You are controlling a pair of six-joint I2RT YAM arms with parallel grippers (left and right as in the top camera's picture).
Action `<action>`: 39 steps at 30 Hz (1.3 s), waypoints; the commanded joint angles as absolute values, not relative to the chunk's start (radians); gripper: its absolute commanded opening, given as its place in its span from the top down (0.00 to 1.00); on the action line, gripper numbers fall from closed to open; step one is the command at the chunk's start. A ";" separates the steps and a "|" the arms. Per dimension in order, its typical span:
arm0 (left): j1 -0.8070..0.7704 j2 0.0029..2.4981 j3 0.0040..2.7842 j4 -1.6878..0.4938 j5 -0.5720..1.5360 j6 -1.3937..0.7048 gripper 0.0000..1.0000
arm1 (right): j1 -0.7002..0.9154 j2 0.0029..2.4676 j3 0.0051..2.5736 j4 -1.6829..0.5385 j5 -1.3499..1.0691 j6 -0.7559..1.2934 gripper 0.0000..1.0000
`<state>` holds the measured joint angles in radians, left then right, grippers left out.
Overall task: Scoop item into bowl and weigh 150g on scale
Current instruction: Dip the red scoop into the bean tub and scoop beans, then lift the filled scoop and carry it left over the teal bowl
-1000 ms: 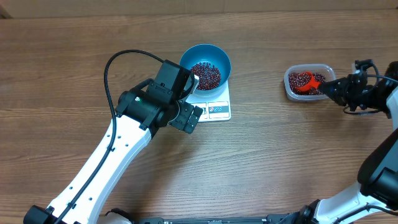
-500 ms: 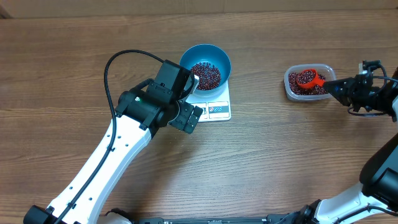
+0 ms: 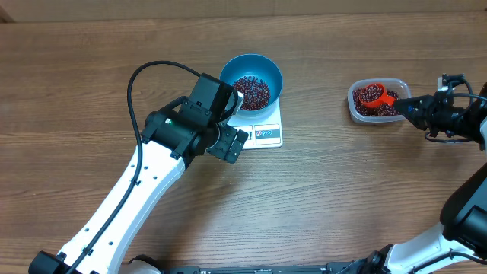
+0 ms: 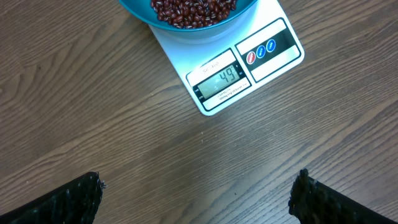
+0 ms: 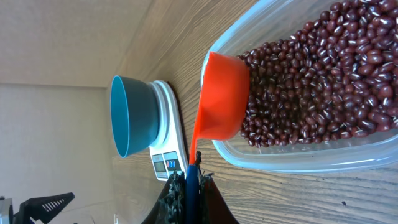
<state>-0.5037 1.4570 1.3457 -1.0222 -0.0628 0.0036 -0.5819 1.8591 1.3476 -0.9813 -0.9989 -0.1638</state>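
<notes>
The blue bowl [image 3: 251, 80] stands on the white scale [image 3: 265, 134] and holds a heap of red-brown beans [image 3: 251, 91]. In the left wrist view the bowl [image 4: 140, 9] is at the top edge and the scale [image 4: 249, 62] shows 49 on its display. My left gripper [image 4: 199, 196] hovers open over bare wood just in front of the scale. My right gripper [image 5: 193, 183] is shut on the handle of an orange scoop [image 5: 221, 96]. The scoop's cup is held above the beans [image 5: 311, 81] inside a clear tub [image 5: 298, 155].
The clear tub [image 3: 352, 106] sits at the right of the table, well apart from the scale. The left arm [image 3: 152, 167] crosses the table's left front, with a black cable looping above it. Wood surface runs between scale and tub.
The right gripper has risen slightly and the scoop's cup has shifted and turned within the tub. The left arm, bowl and scale have not moved.
</notes>
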 commanded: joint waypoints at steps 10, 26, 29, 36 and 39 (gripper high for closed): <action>-0.504 1.445 1.341 -1.021 -0.051 0.019 0.00 | -0.619 1.865 1.341 -0.994 -1.110 -0.201 0.96; -0.504 1.445 1.341 -1.021 -0.051 0.019 0.00 | -0.616 1.863 1.344 -1.027 -1.259 -0.245 0.96; -0.504 1.445 1.341 -1.021 -0.051 0.019 0.00 | -0.593 1.859 1.344 -1.027 -1.259 -0.245 0.96; -0.504 1.445 1.341 -1.021 -0.051 0.019 0.00 | -0.492 1.842 1.349 -1.002 -1.259 -0.244 0.96; -0.504 1.445 1.341 -1.021 -0.051 0.019 0.00 | -0.439 1.840 1.370 -1.002 -1.259 -0.236 0.96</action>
